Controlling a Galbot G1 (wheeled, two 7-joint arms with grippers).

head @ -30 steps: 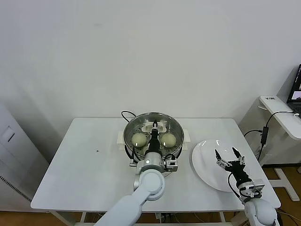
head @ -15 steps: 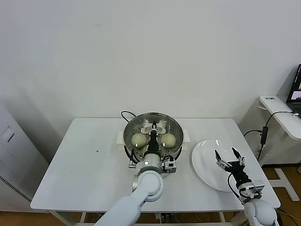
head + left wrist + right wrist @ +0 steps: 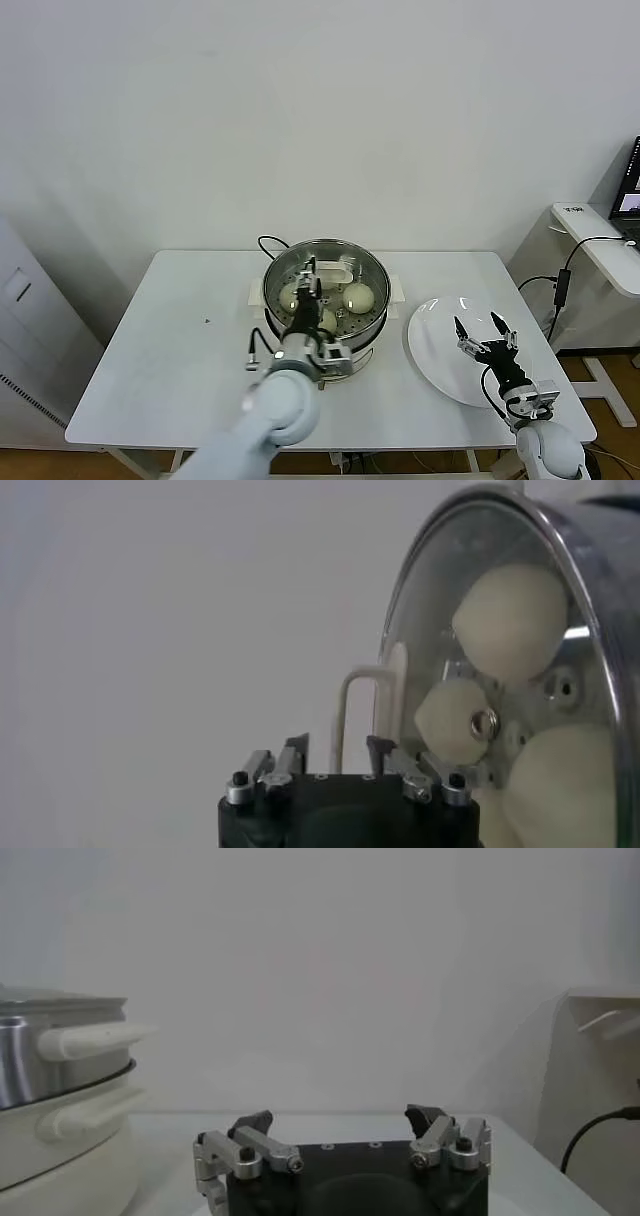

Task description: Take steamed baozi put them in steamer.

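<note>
The steel steamer [image 3: 376, 283] stands on its white pot base at the middle of the table. Cream-white steamed baozi lie in it, among them one on the left [image 3: 291, 296], one on the right [image 3: 359, 296], and one between them toward the front [image 3: 327, 321]. My left gripper [image 3: 312, 272] hovers over the basket's left half, open and holding nothing. In the left wrist view that left gripper [image 3: 338, 752] shows bare fingers, with the steamer's rim [image 3: 400, 630] and four baozi [image 3: 510, 610] beyond. My right gripper [image 3: 478, 335] is open above the white plate [image 3: 435, 355]; the right wrist view shows my right gripper [image 3: 340, 1120] with nothing between its fingers.
A black cable [image 3: 268, 242] runs behind the steamer. The steamer's side handle [image 3: 95, 1038] and white base [image 3: 60, 1143] show off to one side in the right wrist view. A white side desk [image 3: 600, 240] stands off to the right of the table.
My left gripper has opened and let go, and its arm has swung to the left over the steamer, uncovering a baozi in the middle. The right arm has stayed put.
</note>
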